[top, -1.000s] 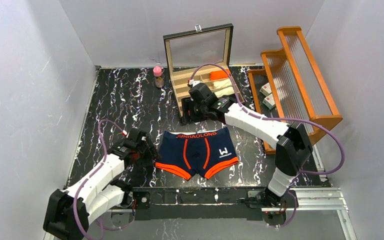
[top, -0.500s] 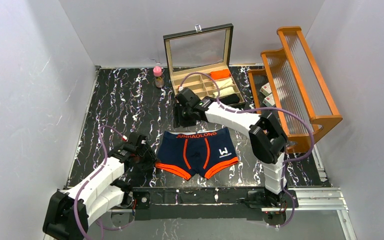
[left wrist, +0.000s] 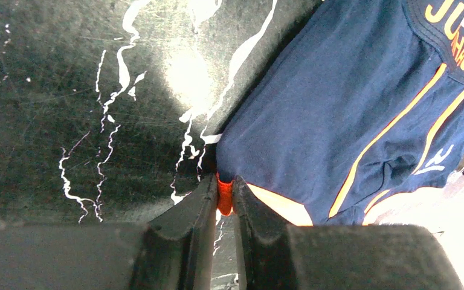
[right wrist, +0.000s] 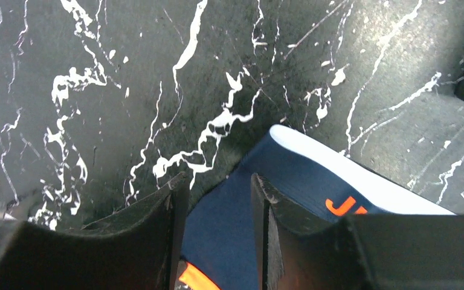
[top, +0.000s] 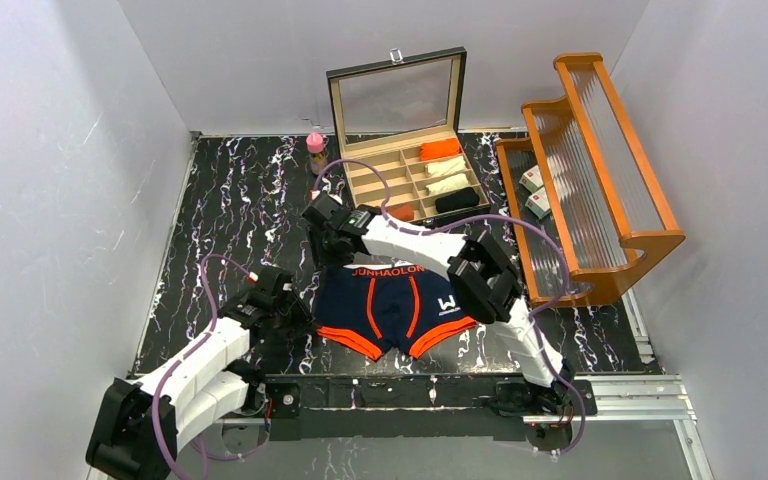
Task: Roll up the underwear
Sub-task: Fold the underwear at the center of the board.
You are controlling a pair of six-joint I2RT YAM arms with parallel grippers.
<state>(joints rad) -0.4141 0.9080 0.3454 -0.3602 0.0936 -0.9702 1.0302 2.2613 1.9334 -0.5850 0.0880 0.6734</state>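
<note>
your left arm [top: 205, 350] lies low across the lower left of the top view, forearm reaching toward centre. the left gripper [top: 293, 312] [left wrist: 225, 188] is down at the table [top: 240, 200]. its black moulded fingers [left wrist: 190, 211] are pinched together on the orange hem trim at the lower left corner of the navy underwear [top: 396, 305] [left wrist: 338, 109] [right wrist: 290, 175].

your right arm [top: 415, 240] rises from bottom centre-right, bends at the elbow, then runs up-left. the right gripper [top: 324, 252] [right wrist: 214, 181] points down over the garment's upper left corner. its jaws stand apart with navy cloth showing between them; can't tell if they touch it.

the underwear lies flat, centre of the top view, just above the arm bases. it's smooth knit with orange piping, orange leg bands and orange waistband lettering. a white inner band shows in the right wrist view.

the table is glossy black with white marble veins. the wooden divider box [top: 365, 170] at upper centre has its glass lid up, with rolled cloths [top: 444, 168] in orange, cream and black inside. a slatted wooden rack [top: 600, 160] stands at right.
</note>
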